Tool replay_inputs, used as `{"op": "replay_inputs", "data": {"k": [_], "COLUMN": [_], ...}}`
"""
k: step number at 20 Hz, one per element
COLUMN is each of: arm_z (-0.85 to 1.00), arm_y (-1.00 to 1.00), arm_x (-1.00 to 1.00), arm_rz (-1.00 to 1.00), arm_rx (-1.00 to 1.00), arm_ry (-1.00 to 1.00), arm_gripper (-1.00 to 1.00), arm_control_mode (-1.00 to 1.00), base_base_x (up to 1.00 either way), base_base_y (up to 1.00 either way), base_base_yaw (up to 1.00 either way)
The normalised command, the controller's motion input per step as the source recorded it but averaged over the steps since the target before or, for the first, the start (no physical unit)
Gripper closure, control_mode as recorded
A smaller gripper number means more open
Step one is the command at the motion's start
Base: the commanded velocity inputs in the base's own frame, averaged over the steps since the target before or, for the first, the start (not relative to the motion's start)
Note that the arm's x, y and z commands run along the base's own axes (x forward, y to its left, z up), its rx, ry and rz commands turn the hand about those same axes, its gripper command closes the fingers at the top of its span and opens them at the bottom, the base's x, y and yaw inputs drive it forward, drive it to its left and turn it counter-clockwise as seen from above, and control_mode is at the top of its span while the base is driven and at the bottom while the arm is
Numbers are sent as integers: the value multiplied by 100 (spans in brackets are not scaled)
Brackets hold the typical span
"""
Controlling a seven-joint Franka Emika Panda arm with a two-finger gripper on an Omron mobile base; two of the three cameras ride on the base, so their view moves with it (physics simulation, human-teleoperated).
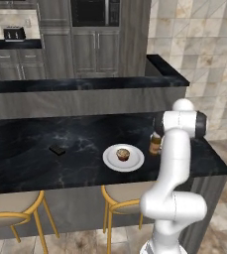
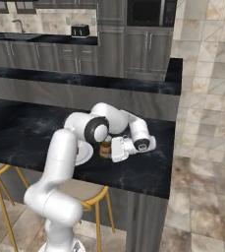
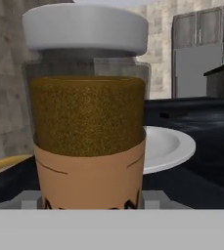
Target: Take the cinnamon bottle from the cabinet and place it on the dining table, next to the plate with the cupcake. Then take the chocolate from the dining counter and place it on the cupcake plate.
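Brown powder fills the cinnamon bottle (image 3: pixel 86 117), which occupies the left and centre of the hand view, upright, with a white cap and tan label. My gripper (image 2: pixel 110 149) sits at the bottle, at centre frame in the right base view; I cannot tell from these frames whether my fingers clamp it or stand apart. In the left base view the bottle (image 1: pixel 155 144) stands on the black marble dining table (image 1: pixel 30 168), just beside the right edge of the white plate (image 1: pixel 123 158) carrying the cupcake (image 1: pixel 123 155). The chocolate (image 1: pixel 57 149) lies on the same surface, well apart, left of centre.
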Motion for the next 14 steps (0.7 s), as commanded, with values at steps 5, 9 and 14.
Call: {"op": "replay_inputs", "data": {"k": [5, 9, 14], "arm_z": [-29, -32, -30], "arm_y": [10, 28, 18], "arm_x": [14, 1, 0], "arm_rz": [9, 6, 1], "arm_rx": [-4, -13, -17], "arm_ry": [0, -3, -8], "arm_gripper": [100, 100, 100], "arm_control_mode": [-100, -100, -100], "base_base_x": [0, 0, 0], "base_base_y": [0, 0, 0], "base_base_yaw": [0, 0, 0]}}
